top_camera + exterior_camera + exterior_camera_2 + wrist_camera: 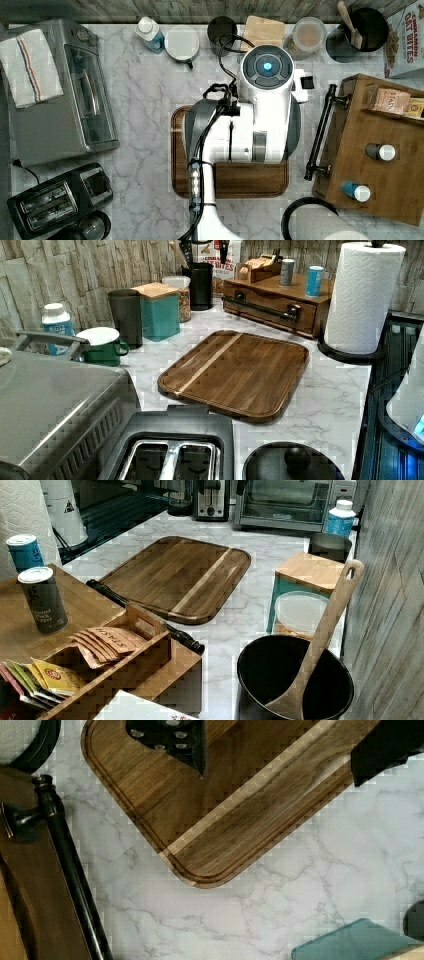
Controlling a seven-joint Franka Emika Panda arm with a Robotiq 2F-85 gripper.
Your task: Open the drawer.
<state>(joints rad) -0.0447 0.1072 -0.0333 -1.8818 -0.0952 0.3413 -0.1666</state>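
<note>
Gripper [280, 752] hangs above the cutting board [215, 815] with its two fingers [187, 745] spread wide apart and nothing between them; in the top view the arm [250, 125] covers most of the board at the counter's middle. The drawer [272, 307] sits closed in the wooden cabinet [385, 150] at the counter's edge on the top view's right, its long black handle [320, 131] facing the board and well apart from the fingers. Two cans [380, 151] and a tea-bag rack [105, 652] stand on the cabinet top, a paper-towel roll [361, 295] just beside it.
</note>
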